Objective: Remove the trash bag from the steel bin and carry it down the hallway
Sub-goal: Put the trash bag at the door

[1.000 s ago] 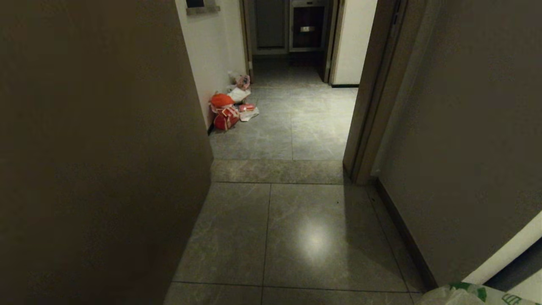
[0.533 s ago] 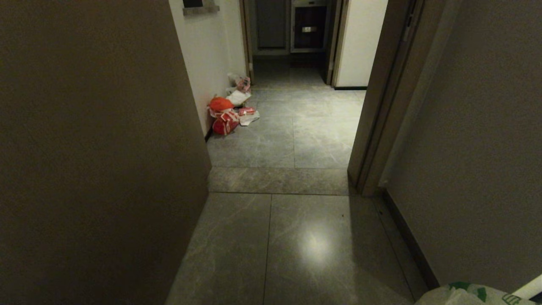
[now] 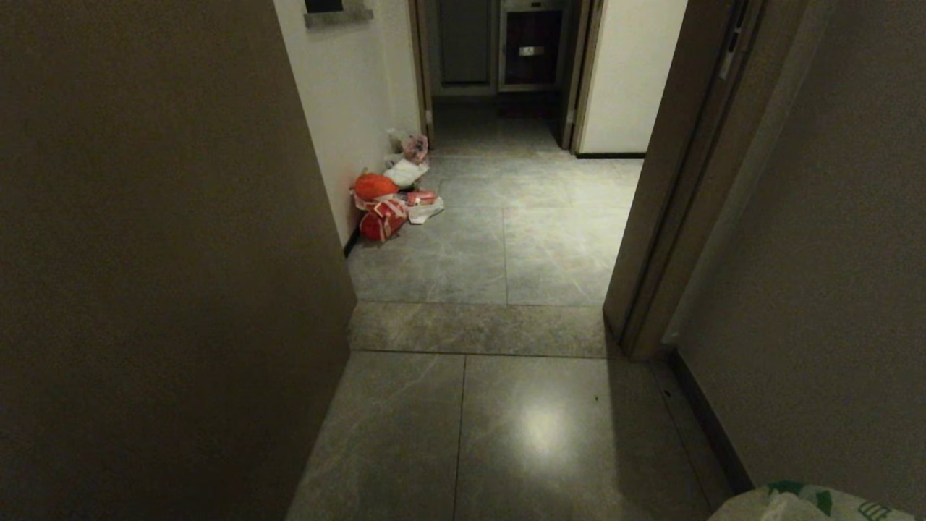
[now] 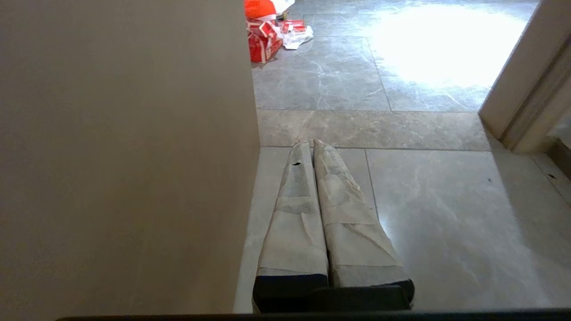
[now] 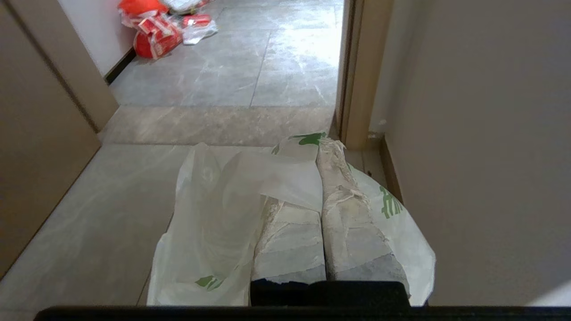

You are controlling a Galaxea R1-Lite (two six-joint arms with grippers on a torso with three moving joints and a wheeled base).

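White translucent trash bag (image 5: 214,223) hangs pinched in the right gripper (image 5: 319,147), fingers pressed together on its plastic. Left gripper (image 4: 311,143) pressed together, empty. Hallway (image 3: 499,246) lies straight ahead through the doorway.

The head camera is looking forward and down along the hallway (image 3: 477,340) from high up, with the pile of red bags (image 3: 381,210) lying well ahead. The left wrist camera is sitting low, facing the same way over its fingers (image 4: 296,214), close beside the open door. The right wrist camera is facing likewise, near the door frame (image 5: 357,76). All three are sharing the tiled floor and the red bags.
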